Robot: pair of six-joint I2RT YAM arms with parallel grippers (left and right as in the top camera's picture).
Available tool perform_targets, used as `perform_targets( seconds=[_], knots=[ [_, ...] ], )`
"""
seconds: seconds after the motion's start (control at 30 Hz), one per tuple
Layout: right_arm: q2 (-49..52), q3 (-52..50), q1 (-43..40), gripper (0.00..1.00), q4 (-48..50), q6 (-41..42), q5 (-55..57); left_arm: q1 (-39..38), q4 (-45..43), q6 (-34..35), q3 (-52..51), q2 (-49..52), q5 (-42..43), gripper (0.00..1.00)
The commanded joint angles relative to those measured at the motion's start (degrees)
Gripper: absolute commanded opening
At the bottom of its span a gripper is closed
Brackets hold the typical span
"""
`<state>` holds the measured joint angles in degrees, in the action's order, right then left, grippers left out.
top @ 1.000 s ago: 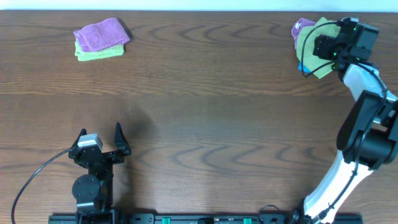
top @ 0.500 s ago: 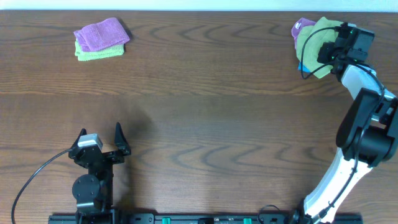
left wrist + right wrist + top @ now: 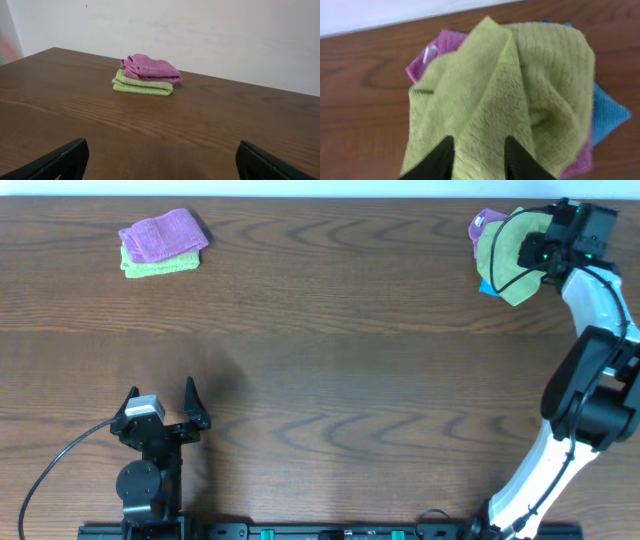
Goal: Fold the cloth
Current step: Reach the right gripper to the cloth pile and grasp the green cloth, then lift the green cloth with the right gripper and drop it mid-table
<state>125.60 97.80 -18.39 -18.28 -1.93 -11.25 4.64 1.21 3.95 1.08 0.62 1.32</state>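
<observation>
The cloth is a lime-green fuzzy towel, bunched on top of a small pile at the far right back of the table. In the right wrist view the cloth fills the middle of the frame, with a raised fold running down between the fingers. My right gripper sits at the cloth's right side, its fingers partly open above the cloth. My left gripper is open and empty near the front left, far from the cloth.
Under the cloth lie a purple towel and a blue one. At the back left a folded purple towel rests on a paler yellow-green one. The table's back edge is just behind the pile.
My right gripper has barely moved. The left arm has not moved.
</observation>
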Motion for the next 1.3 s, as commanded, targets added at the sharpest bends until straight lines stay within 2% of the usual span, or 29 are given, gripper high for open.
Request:
perform_targets(
  seconds=[0.0,0.03,0.1,0.43,0.47,0.53,0.6,0.67,0.87,1.03,1.27],
  knots=[
    [-1.2,0.66,-1.22,0.53,-2.16,-3.85,1.16,-0.15,3.1,-1.2,-0.81,-0.37,-0.26,0.95],
    [-1.07,0.63,-1.38,0.61,-2.75,-5.09,1.16,-0.15,3.1,-1.2,-0.81,-0.37,-0.26,0.95],
    [-0.63,0.61,-1.46,0.67,-3.34,-6.43,1.16,-0.15,3.1,-1.2,-0.81,-0.37,-0.26,0.95],
    [5.7,0.59,-1.03,0.66,-3.32,-7.58,1.11,-0.15,3.1,-1.2,-0.81,-0.37,-0.26,0.95],
    [6.03,0.59,-0.96,0.63,-3.28,-7.61,1.16,-0.15,3.1,-1.2,-0.81,-0.37,-0.24,0.95],
    [6.64,0.59,-0.79,0.43,-2.99,-7.58,1.16,-0.15,3.1,-1.2,-0.81,-0.37,-0.26,0.95],
    [6.75,0.59,-0.68,0.13,-2.95,-7.58,1.14,-0.15,3.1,-1.2,-0.81,-0.37,-0.26,0.95],
    [6.64,0.79,-0.57,0.01,-2.93,-7.5,1.14,-0.15,3.1,-1.2,-0.81,-0.37,-0.26,0.95],
    [5.79,5.44,0.2,0.01,-6.69,-7.13,1.16,-0.15,3.1,-1.2,-0.81,-0.37,-0.24,0.95],
    [4.79,15.39,1.18,0.01,-16.79,-7.15,0.81,-0.15,3.1,-1.2,-0.81,-0.37,-0.26,0.95],
    [-7.04,17.92,1.18,0.01,-26.18,-9.53,-1.31,-0.15,3.1,-1.2,-0.81,-0.37,-0.26,0.95]
  ],
)
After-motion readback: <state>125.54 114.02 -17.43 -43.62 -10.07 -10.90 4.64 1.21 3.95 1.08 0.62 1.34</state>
